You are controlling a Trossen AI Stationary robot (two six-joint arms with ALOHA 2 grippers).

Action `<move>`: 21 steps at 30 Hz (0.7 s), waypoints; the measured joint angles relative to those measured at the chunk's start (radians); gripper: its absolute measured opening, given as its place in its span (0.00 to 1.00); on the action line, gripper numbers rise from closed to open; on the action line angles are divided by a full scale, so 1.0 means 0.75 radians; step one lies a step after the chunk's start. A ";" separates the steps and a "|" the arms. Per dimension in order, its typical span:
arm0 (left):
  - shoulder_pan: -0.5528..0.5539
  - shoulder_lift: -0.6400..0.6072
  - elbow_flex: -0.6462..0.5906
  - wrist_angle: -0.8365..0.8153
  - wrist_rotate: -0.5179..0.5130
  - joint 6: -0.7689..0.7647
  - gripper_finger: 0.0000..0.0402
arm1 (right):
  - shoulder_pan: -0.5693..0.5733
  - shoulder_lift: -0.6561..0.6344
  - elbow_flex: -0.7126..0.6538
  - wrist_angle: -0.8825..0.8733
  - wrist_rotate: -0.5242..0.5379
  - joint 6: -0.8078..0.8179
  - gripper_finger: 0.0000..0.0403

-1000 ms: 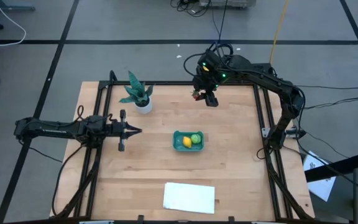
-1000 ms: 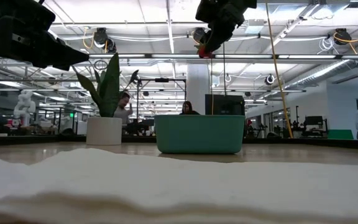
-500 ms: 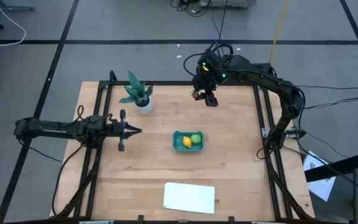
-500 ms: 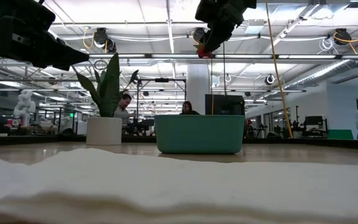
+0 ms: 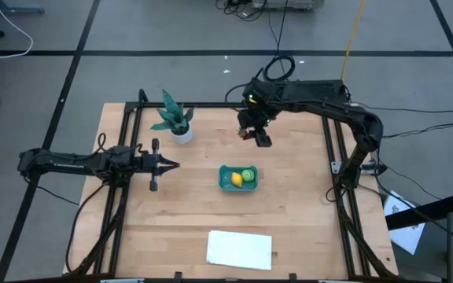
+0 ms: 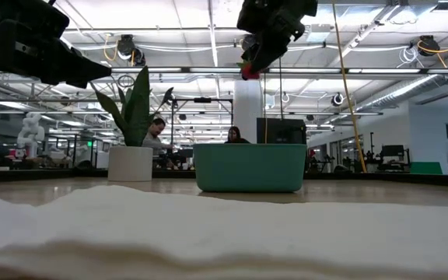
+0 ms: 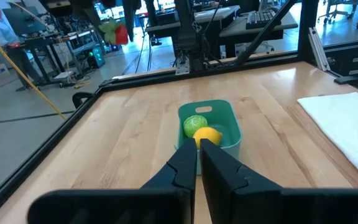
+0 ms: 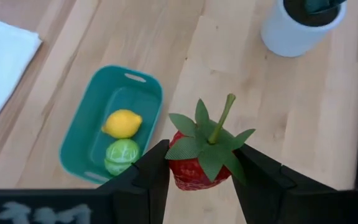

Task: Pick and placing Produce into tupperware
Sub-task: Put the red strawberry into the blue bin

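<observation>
The teal tupperware sits on the table's middle, with the yellow lemon and the light green ball resting on its floor. My right gripper hangs high over the far part of the table, beyond the tupperware, shut on the small red strawberry with green leaves and a stem. In the low view the strawberry shows well above the tupperware. My left gripper waits shut to the tupperware's left, pointing at it. My right gripper pinches the strawberry's red body between its two fingers, one on each side, pointing down from above. The fruit is lifted clear of the table, its leaves and stem sticking out past the fingertips.
A potted green plant in a white pot stands at the far left of the table. A flat white sheet lies near the near edge. Black frame rails run along the table's sides. People show in the room beyond.
My right gripper has moved with the strawberry toward the near edge and a little left, closer to the tupperware, and slightly down. It stays shut on the fruit. The lemon, the green ball and the tupperware have kept still.
</observation>
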 joint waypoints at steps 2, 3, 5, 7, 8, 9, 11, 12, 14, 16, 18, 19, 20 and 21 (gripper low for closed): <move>0.000 0.000 0.000 0.000 0.000 0.000 0.06 | 0.012 0.000 -0.031 0.061 0.000 0.037 0.35; 0.000 0.000 0.000 0.000 0.000 0.000 0.06 | 0.018 0.000 -0.045 0.089 0.000 0.054 0.35; -0.001 0.000 0.000 0.000 -0.001 0.000 0.06 | 0.031 0.000 -0.068 0.128 -0.001 0.080 0.35; 0.000 0.000 0.000 0.000 -0.001 0.000 0.06 | 0.044 0.000 -0.081 0.144 -0.001 0.089 0.35; 0.000 0.000 0.000 0.000 0.000 0.000 0.06 | 0.051 0.000 -0.083 0.143 -0.001 0.089 0.35; 0.000 0.000 0.000 0.000 -0.001 0.000 0.06 | 0.059 0.000 -0.084 0.143 -0.001 0.089 0.35; 0.000 0.000 0.000 0.000 -0.001 0.000 0.06 | 0.076 0.000 -0.084 0.154 -0.002 0.110 0.35; 0.000 0.000 0.000 0.000 -0.001 0.000 0.06 | 0.084 0.000 -0.084 0.167 -0.002 0.128 0.35; 0.000 0.000 0.000 0.000 -0.001 0.000 0.06 | 0.099 0.000 -0.084 0.187 -0.002 0.161 0.35; 0.000 0.000 0.000 0.000 -0.001 0.000 0.06 | 0.117 0.000 -0.084 0.188 -0.002 0.168 0.35; 0.000 0.000 0.000 0.000 -0.001 0.000 0.06 | 0.138 0.000 -0.084 0.188 -0.002 0.169 0.35; 0.000 0.000 0.000 0.000 -0.001 0.000 0.06 | 0.150 0.000 -0.084 0.191 -0.001 0.174 0.35; 0.000 0.000 0.000 0.000 -0.001 0.000 0.06 | 0.162 0.000 -0.084 0.195 -0.001 0.181 0.35; 0.000 0.000 0.000 0.000 -0.001 0.000 0.06 | 0.173 0.000 -0.084 0.197 -0.002 0.187 0.35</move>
